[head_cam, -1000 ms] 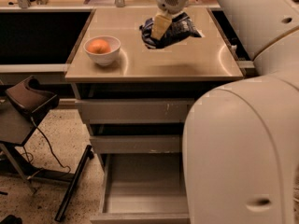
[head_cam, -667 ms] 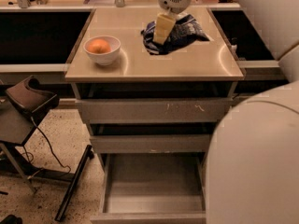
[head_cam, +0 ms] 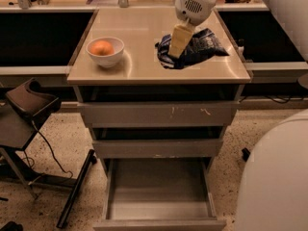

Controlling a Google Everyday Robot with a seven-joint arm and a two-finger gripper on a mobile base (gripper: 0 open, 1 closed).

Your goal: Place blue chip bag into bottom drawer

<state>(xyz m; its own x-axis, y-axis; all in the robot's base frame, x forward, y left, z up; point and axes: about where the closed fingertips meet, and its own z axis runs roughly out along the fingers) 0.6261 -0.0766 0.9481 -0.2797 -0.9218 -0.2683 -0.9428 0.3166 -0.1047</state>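
Above the grey steel cabinet counter (head_cam: 139, 61), the tan-tipped gripper (head_cam: 177, 46) holds the crinkled dark-blue foil chip bag (head_cam: 203, 47), and slick foil might slip free before reaching the open grey bottom drawer (head_cam: 159, 189) below.

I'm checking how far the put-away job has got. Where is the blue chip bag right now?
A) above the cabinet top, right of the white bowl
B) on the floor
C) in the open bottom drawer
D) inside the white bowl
A: the blue chip bag hangs above the cabinet top with the gripper holding its left part, and the open bottom drawer shows only bare floor.
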